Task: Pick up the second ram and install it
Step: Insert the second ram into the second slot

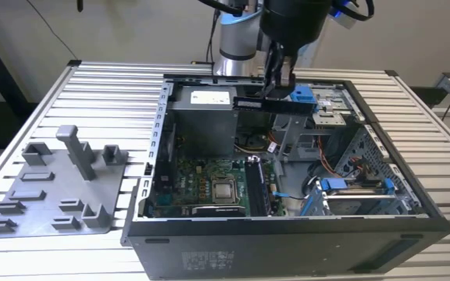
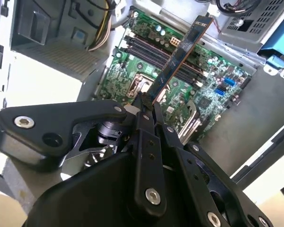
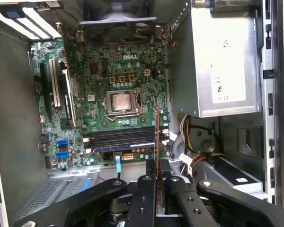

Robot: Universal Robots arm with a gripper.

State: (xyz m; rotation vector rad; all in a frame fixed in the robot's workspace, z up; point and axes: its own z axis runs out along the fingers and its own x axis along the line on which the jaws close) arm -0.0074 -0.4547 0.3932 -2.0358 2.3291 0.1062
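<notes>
My gripper (image 1: 278,89) is shut on the second ram (image 1: 276,106), a long dark strip with a white label at one end. It holds the strip level above the back part of the open computer case (image 1: 287,228). In the second wrist view the ram (image 2: 180,54) reaches out from the gripper (image 2: 145,106) over the motherboard. In the first wrist view the ram (image 3: 157,137) shows edge-on, running from the gripper (image 3: 157,171) across the ends of the long black memory slots (image 3: 123,137). The slots (image 1: 256,187) lie well below the held strip.
A grey plastic tray (image 1: 53,193) with upright pegs lies at the exterior view's left on the slatted table. Inside the case are the grey power supply (image 1: 201,117), the processor socket (image 1: 225,190), cables and blue drive brackets (image 1: 354,186). The case walls stand all around the motherboard.
</notes>
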